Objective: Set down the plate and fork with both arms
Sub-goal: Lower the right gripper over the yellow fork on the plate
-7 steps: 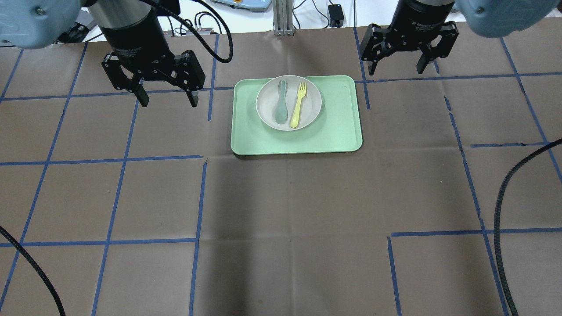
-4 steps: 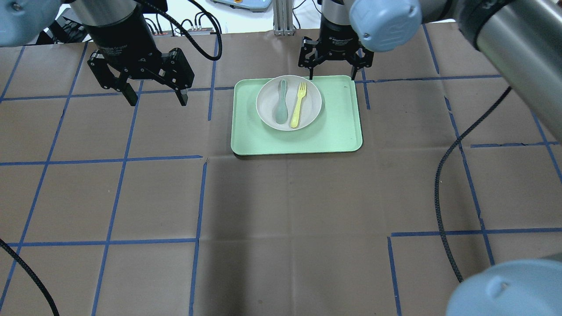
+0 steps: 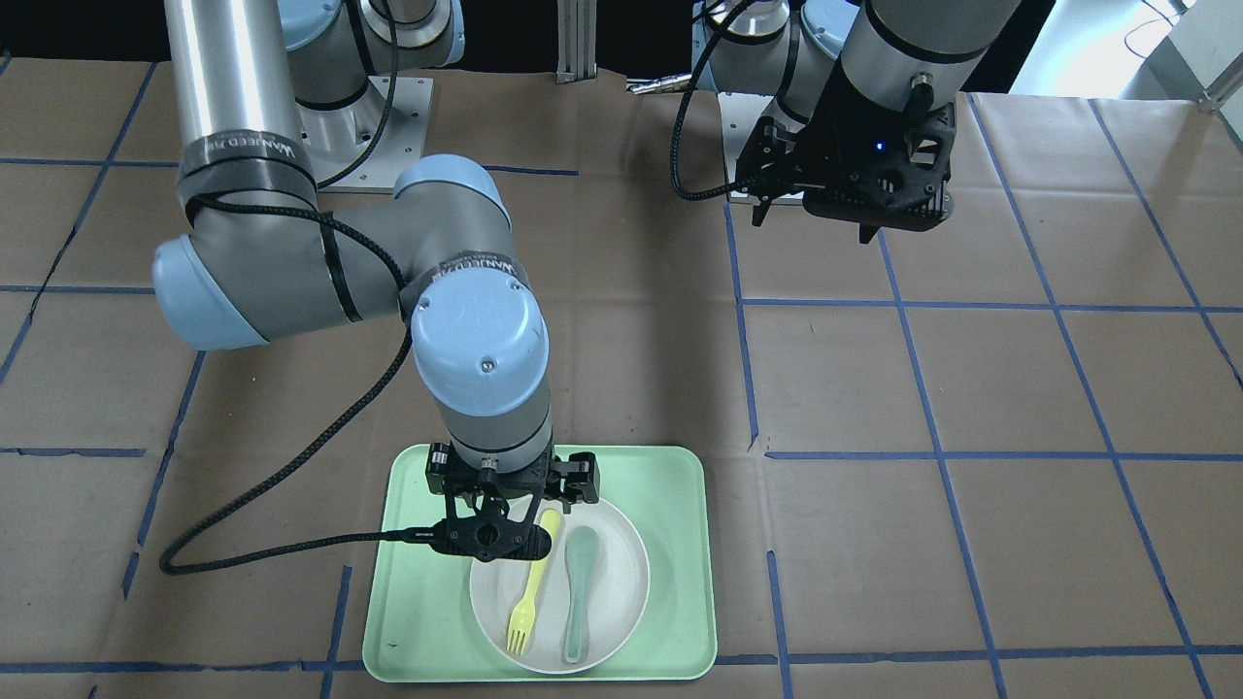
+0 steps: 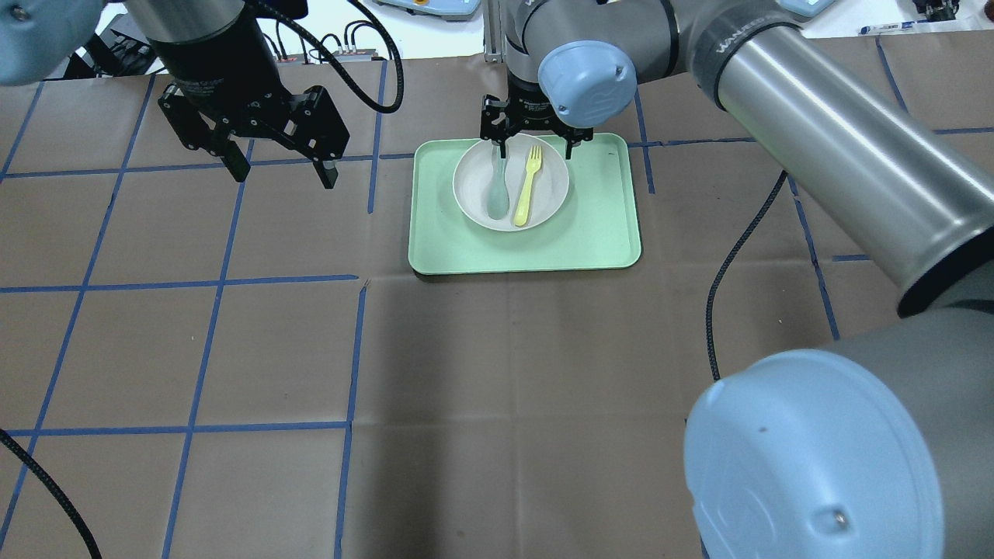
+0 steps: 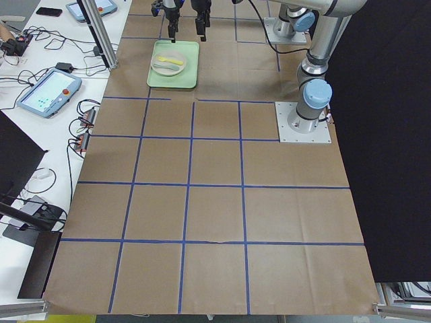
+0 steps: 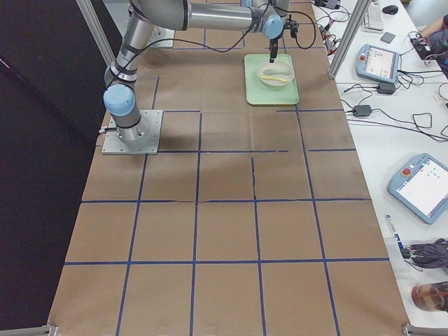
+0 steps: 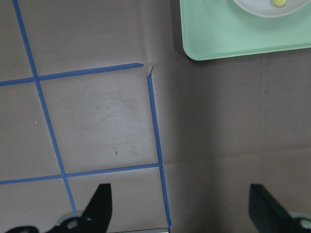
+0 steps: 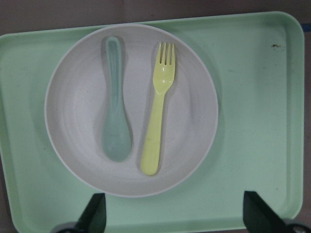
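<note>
Front view: tray (image 3: 418, 602) is mint-green, rectangular w/ rounded corners and a low lip, matte plastic. In it sits the plate (image 3: 621, 582), round, off-white, shallow, slightly raised rim. In the plate are the fork (image 3: 529, 592), slim pale-yellow plastic, and a grey-green spoon (image 3: 580, 592), side by side. R gripper (image 3: 512, 519) hangs low over the plate. L gripper (image 3: 811, 225) is up high, well off the tray, blue light on, jaws apart, nothing in them.

Overhead: plate (image 4: 543, 194) lies in the tray's (image 4: 598, 225) half away from the robot. Fork (image 4: 528, 186) has tines pointing away from the robot; spoon (image 4: 497, 186) is just beside it. R gripper (image 4: 534, 147) is over the plate, fingers wide. 0.6 s back it was over the tray's far edge, off to the plate's side; now it's slid across. L gripper (image 4: 283, 175) is beside the tray, hardly shifted. Plate, fork, spoon haven't budged.

Side views: tray (image 5: 176, 74) and (image 6: 271, 87) w/ the plate in it; grippers too small to judge.

L wrist: brown paper, blue tape lines, and a rounded tray corner (image 7: 233, 34). L gripper (image 7: 182, 208) is spread, empty.

R wrist: plate (image 8: 77, 97) w/ faint speckle, fork (image 8: 158, 121) w/ four short tines, spoon (image 8: 115, 116) reversed w/ bowl at the fork's handle end, tray (image 8: 257, 97) smooth w/ a small dark mark. R gripper (image 8: 177, 213) is wide apart, gripping nothing.
</note>
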